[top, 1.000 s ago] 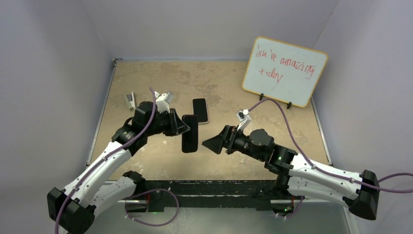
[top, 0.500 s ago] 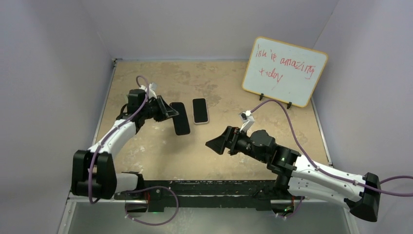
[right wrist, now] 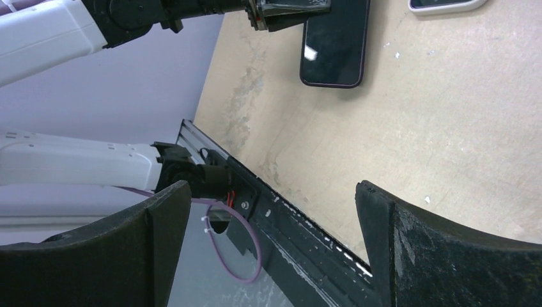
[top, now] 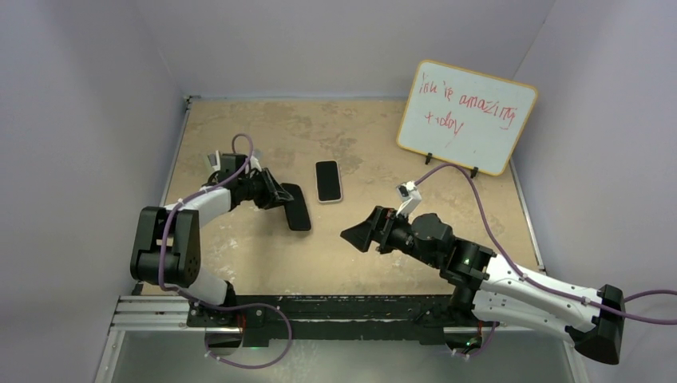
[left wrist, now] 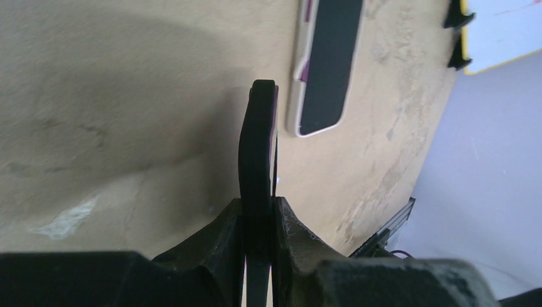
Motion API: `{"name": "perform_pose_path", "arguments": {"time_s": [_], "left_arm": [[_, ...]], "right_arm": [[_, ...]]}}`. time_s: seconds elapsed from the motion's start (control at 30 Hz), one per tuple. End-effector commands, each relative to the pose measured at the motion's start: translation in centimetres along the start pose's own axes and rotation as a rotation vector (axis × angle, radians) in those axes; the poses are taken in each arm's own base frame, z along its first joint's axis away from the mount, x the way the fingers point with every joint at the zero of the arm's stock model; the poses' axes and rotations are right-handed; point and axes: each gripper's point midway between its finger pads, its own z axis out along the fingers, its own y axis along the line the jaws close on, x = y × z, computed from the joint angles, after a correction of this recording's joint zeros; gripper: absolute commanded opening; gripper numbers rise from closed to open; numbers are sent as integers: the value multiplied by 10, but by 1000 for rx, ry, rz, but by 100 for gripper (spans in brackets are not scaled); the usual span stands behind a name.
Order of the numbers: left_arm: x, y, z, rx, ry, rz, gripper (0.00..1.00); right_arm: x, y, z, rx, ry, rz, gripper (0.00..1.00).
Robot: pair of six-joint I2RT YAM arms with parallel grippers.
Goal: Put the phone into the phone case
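The phone point(top: 296, 207) is black and glossy with a purple edge. My left gripper point(top: 275, 195) is shut on its left end and holds it low over the table, just left of the phone case. In the left wrist view the phone point(left wrist: 258, 141) is edge-on between my left gripper's point(left wrist: 259, 208) fingers. The phone case point(top: 328, 181) has a whitish rim and a dark inside and lies flat; it also shows in the left wrist view point(left wrist: 326, 64). My right gripper point(top: 357, 235) is open and empty, right of the phone point(right wrist: 334, 41).
A whiteboard point(top: 467, 116) with red writing stands on feet at the back right. The sandy table point(top: 383, 144) is walled on the left, back and right. A black rail point(top: 335, 307) runs along its near edge.
My left arm has swung left and back, carrying the phone from the table's middle down to just left of the case. My right arm has barely moved.
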Motion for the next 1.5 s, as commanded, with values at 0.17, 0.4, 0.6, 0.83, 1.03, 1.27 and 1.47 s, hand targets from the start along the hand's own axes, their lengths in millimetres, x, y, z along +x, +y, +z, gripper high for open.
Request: {"name": "perform_pose_path", "arguments": {"time_s": [0.17,0.4,0.6,0.83,1.03,1.27,1.47], "left_arm": [[-7,26,-12,-160,-34,11,40],[-14,13,-39,-207,-66,76,84],[-10,-17,-73,-160,-95,174,90],[0,-77,-122,15,-176,332,91],[18,-129,-165,216,-246,469,92],[0,-94,-152,61,-321,446,77],[-33,-44,-95,-107,-264,308,22]], "right_arm": [[-15,-4,-2,82,-50,59,99],[-13,-33,-1,240,-54,75,99],[-21,-61,-6,455,-92,97,99],[-49,-60,-17,558,-171,65,99],[-73,-33,-22,469,-211,-19,99],[-83,-5,-21,313,-223,-102,99],[-67,8,-11,202,-162,-117,98]]}}
